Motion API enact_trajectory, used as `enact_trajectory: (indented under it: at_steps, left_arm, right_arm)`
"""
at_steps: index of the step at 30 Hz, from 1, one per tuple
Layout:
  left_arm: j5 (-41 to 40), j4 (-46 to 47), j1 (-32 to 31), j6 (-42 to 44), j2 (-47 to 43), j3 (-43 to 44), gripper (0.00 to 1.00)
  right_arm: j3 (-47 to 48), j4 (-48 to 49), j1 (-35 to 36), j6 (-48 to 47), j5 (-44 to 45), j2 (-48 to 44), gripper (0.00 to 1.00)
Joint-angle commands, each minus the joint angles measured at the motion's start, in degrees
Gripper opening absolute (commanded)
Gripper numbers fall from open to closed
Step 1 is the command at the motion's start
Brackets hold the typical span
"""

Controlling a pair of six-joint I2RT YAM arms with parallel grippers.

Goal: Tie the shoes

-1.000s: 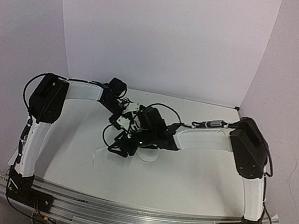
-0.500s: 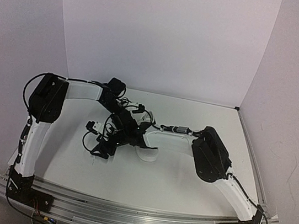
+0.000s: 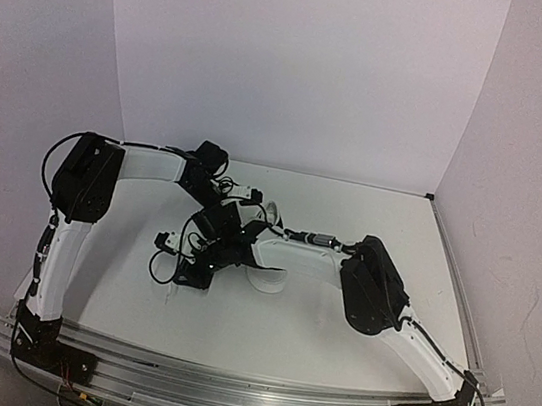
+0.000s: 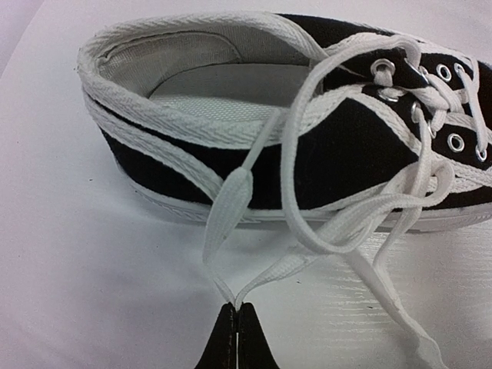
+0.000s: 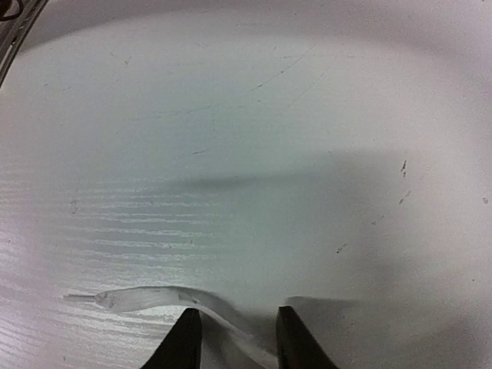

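The black canvas shoe, with a white sole and lining, lies side-on in the left wrist view with its long white laces loose. My left gripper is shut on a fold of lace on the table, just short of the shoe's side. From above, only the white toe cap and the heel end show under the arms, and the left gripper sits behind the toe cap. My right gripper is open and low over the table, with a flat lace end running in between its fingers. From above, the right gripper is left of the shoe.
The white table is walled by white panels at the back and sides. My right forearm reaches across over the shoe. A metal rail runs along the near edge.
My right arm has swung left across the shoe and lowered its gripper over the lace end on the table, with the jaws narrowing. The left gripper has held still, shut on the lace.
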Motion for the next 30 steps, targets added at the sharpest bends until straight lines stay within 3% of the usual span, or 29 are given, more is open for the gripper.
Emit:
enact_trajectory:
  at_steps: [1, 3, 5, 10, 14, 18, 23, 30]
  left_arm:
    - [0.5, -1.0, 0.0, 0.4, -2.5, 1.7, 0.0]
    - [0.3, -1.0, 0.0, 0.3, -2.4, 1.8, 0.0]
    - [0.0, -1.3, 0.0, -0.2, -2.3, 2.1, 0.0]
    - [-1.1, -2.7, 0.0, -2.3, -2.5, 3.0, 0.0]
    - [-1.5, -4.0, 0.0, -4.6, -3.7, 2.8, 0.0]
    - [-2.5, -5.0, 0.0, -6.1, -4.9, 2.0, 0.0]
    - [-5.9, -6.3, 0.1, -7.3, -7.0, 1.2, 0.0]
    - [-12.7, -7.3, 1.3, -6.8, -11.2, -3.7, 0.0]
  right_arm:
    - [-4.0, -8.2, 2.1, -2.5, 5.4, 0.7, 0.2]
    - [-6.3, -8.1, 2.3, -2.1, 6.7, -0.8, 0.07]
    - [-7.5, -7.7, 2.3, -0.4, 7.3, -3.1, 0.0]
    - [-12.3, 0.2, 1.4, 10.5, 4.1, -13.6, 0.0]
    - [-30.8, 21.5, -2.3, 24.6, 3.8, -28.1, 0.0]
    - [-47.9, 32.9, -7.9, 36.7, 6.8, -41.9, 0.0]
    - [-66.0, 39.2, -15.1, 45.0, 11.6, -54.0, 0.0]
    - [-78.8, 40.4, -25.4, 53.7, 20.0, -66.2, 0.0]
